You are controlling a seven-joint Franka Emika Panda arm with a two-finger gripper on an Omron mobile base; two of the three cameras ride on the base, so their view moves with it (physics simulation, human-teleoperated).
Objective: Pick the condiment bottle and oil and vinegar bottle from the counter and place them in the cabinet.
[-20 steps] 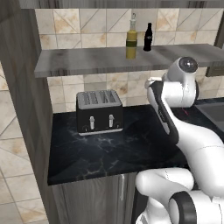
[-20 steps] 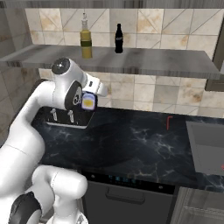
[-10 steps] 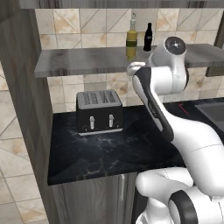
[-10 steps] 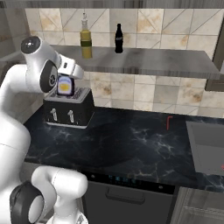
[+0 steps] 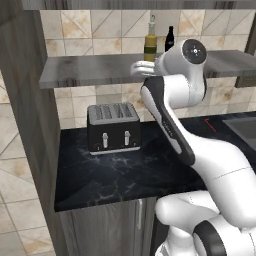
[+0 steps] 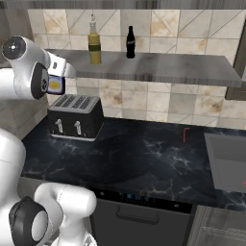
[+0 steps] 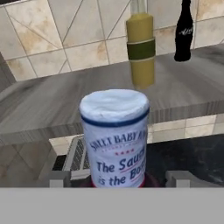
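Condiment bottle [image 7: 115, 140]: pale label, blue trim, btwn fingers [image 7: 59, 179]

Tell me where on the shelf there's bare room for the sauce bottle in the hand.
The shelf is bare from its left end up to the golden oil bottle, and along the long stretch right of the black cola bottle. The gap between those two bottles is tight. The hand holds the sauce bottle.
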